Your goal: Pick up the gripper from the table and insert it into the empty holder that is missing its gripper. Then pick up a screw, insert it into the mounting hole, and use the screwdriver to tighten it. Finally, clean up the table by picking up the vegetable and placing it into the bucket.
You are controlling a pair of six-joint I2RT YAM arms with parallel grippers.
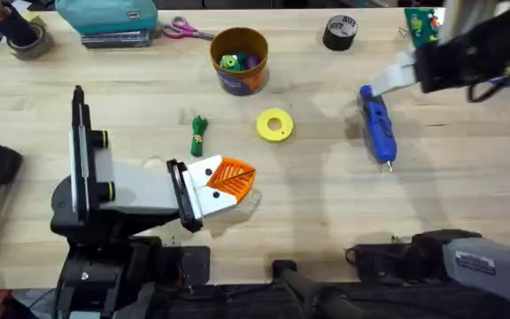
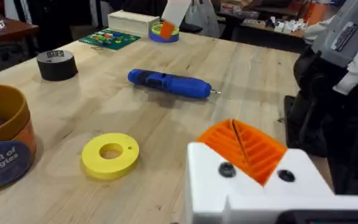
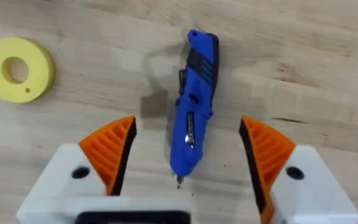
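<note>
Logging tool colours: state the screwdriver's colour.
The screwdriver is blue with black grip sections, clearest in the right wrist view.

The left arm lies low at about seven o'clock in the overhead view, its forearm stretched toward three o'clock, and the left gripper (image 1: 228, 182) has its jaws closed together. The right arm reaches in from two o'clock; the right gripper (image 3: 188, 155) hangs above the surface, jaws spread wide.

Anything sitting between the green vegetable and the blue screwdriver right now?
Yes: in the overhead view the flat yellow ring lies on the table between the vegetable and the screwdriver. The wood around the ring is bare.
</note>
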